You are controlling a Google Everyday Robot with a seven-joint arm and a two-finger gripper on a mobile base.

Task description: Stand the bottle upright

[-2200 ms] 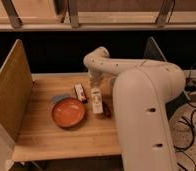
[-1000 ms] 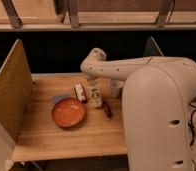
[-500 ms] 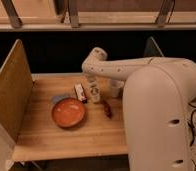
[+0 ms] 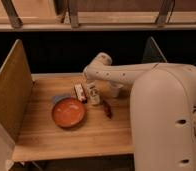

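The small cream-white bottle (image 4: 94, 95) is on the wooden table (image 4: 66, 142), just right of the orange bowl (image 4: 68, 112). It looks roughly upright, leaning a little, but I cannot tell for sure. My gripper (image 4: 92, 86) is right at the bottle's top end, at the tip of the white arm (image 4: 121, 75) that reaches in from the right. The gripper hides the bottle's upper part.
A flat white packet with a dark red stripe (image 4: 80, 92) lies just left of the bottle. A small dark red elongated object (image 4: 107, 109) lies to its right. A bluish item (image 4: 58, 98) sits behind the bowl. A tall wooden side panel (image 4: 11, 95) bounds the table's left.
Over the earlier frames the arm moved up a little, with the gripper at the bottle. In the last half second the gripper has moved a little.
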